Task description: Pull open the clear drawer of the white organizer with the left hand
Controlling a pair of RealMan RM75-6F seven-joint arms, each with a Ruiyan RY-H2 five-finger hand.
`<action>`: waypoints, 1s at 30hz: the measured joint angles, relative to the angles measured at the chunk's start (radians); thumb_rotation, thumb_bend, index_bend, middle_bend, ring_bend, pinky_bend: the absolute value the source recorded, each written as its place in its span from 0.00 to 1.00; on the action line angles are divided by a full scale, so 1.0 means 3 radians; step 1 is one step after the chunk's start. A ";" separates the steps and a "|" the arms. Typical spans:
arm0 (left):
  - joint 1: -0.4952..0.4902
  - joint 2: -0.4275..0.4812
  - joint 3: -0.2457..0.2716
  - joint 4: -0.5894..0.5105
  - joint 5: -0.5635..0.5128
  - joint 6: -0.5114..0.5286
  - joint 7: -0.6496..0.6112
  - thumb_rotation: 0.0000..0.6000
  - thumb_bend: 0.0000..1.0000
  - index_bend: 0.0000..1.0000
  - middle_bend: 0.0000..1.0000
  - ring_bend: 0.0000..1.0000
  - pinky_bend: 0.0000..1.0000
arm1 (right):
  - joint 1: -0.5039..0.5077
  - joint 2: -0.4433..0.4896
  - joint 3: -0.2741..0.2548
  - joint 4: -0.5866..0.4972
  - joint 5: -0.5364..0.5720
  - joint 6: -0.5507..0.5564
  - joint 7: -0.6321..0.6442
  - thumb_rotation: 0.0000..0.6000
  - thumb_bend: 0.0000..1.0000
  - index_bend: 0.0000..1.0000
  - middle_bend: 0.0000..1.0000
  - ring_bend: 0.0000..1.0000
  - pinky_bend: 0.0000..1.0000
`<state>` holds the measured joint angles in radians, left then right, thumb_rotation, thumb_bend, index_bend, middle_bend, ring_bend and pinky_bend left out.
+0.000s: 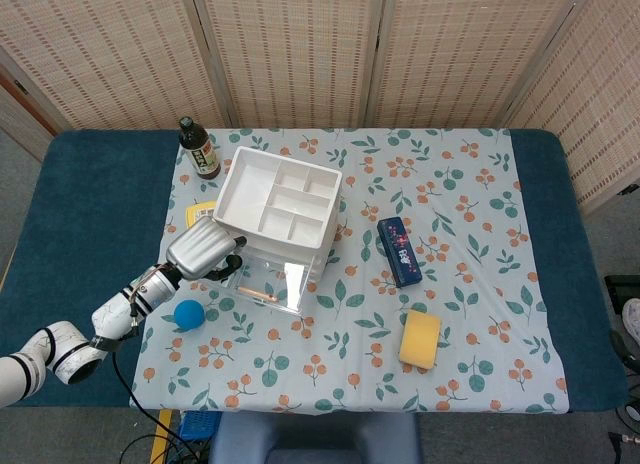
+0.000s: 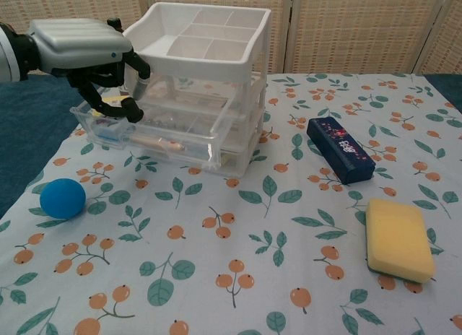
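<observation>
I have the left hand at the near-left corner of the white organizer, fingers curled down over the front edge of the clear drawer. From the chest view the fingertips look hooked on the drawer's rim; I cannot tell how firmly they grip it. The drawer stands pulled partway out toward me, with a pencil-like stick lying inside (other contents too blurred to name). The right hand shows in neither view.

Surface: a table with a dark blue cover, and over its middle a pale cloth printed with orange berries and green leaves. The organizer sits on the cloth, toward its left half. Taking the organizer as centre in the head view: a dark bottle at 11 o'clock, a blue ball at 7 o'clock just beside my forearm, a dark blue case at 3 o'clock, and a yellow sponge at 4 o'clock. Something yellow pokes out at 9 o'clock, half hidden.

Room: woven reed screens stand behind the table.
</observation>
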<state>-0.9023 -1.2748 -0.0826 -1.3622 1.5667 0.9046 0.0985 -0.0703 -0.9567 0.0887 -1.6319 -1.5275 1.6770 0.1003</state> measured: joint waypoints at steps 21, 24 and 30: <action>-0.0034 -0.0005 0.0007 -0.0002 -0.0044 -0.0038 -0.0059 1.00 0.27 0.53 0.97 1.00 1.00 | -0.0005 -0.0003 0.0007 -0.0001 0.0007 0.0001 -0.0002 1.00 0.31 0.00 0.04 0.00 0.01; -0.0040 -0.0006 0.0007 -0.0003 -0.0047 -0.0041 -0.0063 1.00 0.28 0.53 0.97 1.00 1.00 | -0.0006 -0.0004 0.0008 0.0002 0.0009 0.0001 0.0002 1.00 0.31 0.00 0.04 0.00 0.01; -0.0050 -0.0005 -0.0001 -0.0006 -0.0055 -0.0042 -0.0078 1.00 0.28 0.54 0.97 1.00 1.00 | -0.0005 -0.0013 0.0010 0.0010 0.0018 -0.0008 0.0006 1.00 0.31 0.00 0.04 0.00 0.01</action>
<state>-0.9174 -1.2763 -0.0827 -1.3639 1.5502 0.8919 0.0752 -0.0717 -0.9606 0.0916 -1.6288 -1.5220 1.6746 0.1020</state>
